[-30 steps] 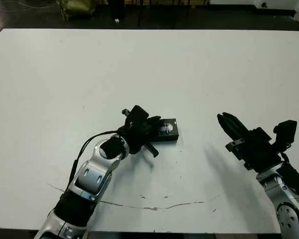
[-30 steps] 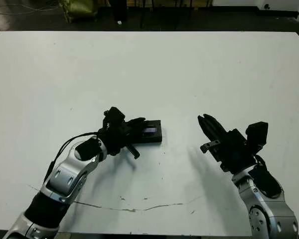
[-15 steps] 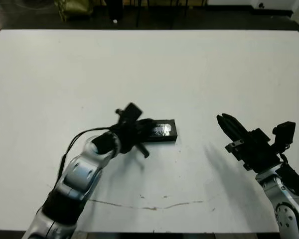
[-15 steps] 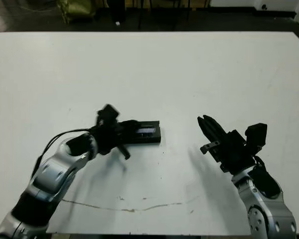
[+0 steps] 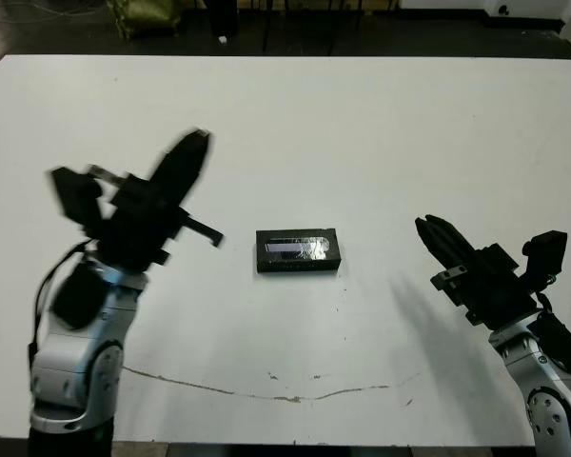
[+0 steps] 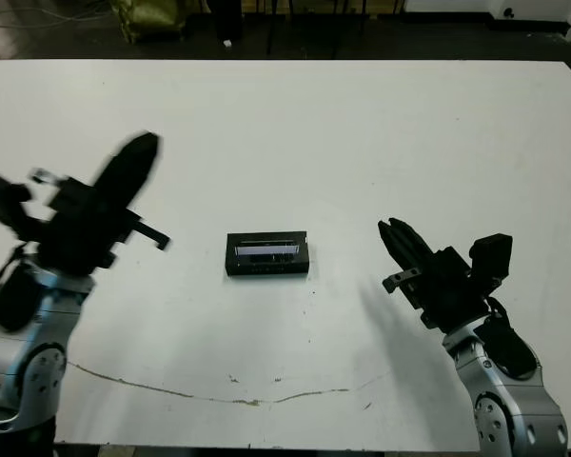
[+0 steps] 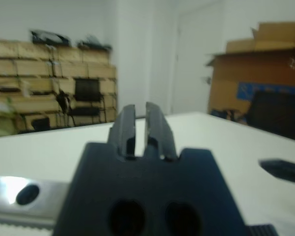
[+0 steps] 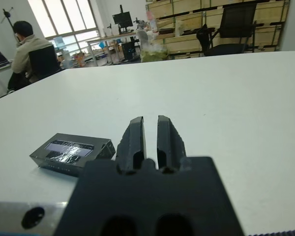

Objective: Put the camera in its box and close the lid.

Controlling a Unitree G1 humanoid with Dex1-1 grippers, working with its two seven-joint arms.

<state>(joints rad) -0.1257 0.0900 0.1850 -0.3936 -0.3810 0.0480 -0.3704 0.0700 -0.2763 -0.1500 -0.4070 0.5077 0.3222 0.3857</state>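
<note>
The box [image 5: 298, 266] lies flat near the table's middle with the lid [image 5: 298, 248] on top of it, silvery stripe facing up. It also shows in the right wrist view as the lidded box [image 8: 71, 152]. The camera is hidden from every view. My left gripper [image 5: 194, 147] is raised well to the left of the box, blurred, and its fingers [image 7: 124, 125] stand shut with nothing between them. My right gripper [image 5: 428, 228] hovers to the right of the box, a hand's width away. It points toward the far left, and its fingers [image 8: 135, 137] are shut and hold nothing.
A thin crack-like mark [image 5: 285, 395] runs along the table near its front edge. White tabletop [image 5: 362, 133] spreads around the box. Beyond the table a person [image 8: 27, 42] sits at a desk, with chairs and shelves of boxes behind.
My left arm has left the box and swung up and away to the left, uncovering the lidded box. The box and my right arm have stayed in place.
</note>
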